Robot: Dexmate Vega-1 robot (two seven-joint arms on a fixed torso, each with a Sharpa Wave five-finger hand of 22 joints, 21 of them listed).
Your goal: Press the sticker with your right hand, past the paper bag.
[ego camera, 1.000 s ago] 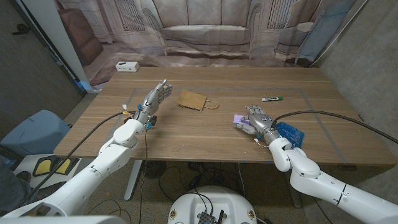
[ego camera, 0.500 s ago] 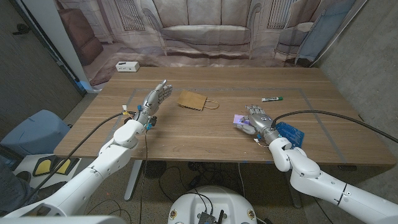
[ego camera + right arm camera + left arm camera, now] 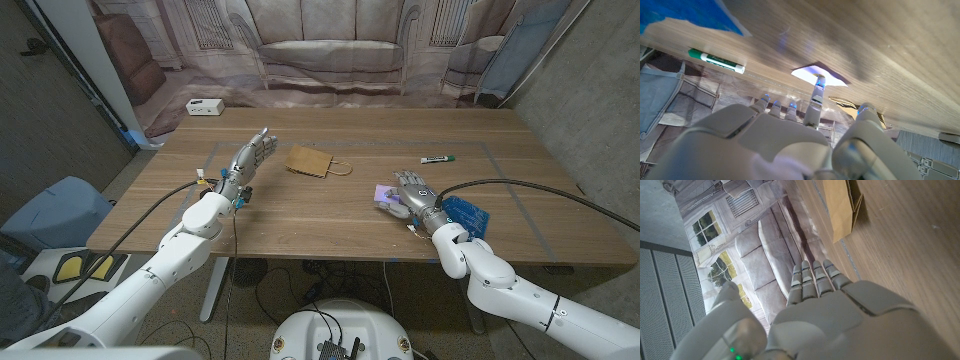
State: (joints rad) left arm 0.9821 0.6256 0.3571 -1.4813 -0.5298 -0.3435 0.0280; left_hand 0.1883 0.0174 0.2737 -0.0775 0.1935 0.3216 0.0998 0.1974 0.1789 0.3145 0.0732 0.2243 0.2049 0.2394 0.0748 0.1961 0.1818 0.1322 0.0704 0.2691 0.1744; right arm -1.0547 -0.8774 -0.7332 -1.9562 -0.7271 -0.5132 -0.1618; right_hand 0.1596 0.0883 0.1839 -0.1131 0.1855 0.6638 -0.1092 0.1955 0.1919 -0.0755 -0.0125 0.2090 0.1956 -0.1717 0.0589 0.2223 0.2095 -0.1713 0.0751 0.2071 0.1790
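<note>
Right hand point(image 3: 413, 192) rose slightly, fingertip seemingly pressing sticker point(image 3: 385, 192); left hand point(image 3: 248, 158) unmoved, fingers spread.

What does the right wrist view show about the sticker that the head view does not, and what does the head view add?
Right wrist view alone: one finger of the right hand reaches to the sticker's edge, apparently touching it.

Head view alone: the left hand, which is raised with fingers apart.

Both: the sticker, the paper bag, the green marker and the blue item on the wooden table.
</note>
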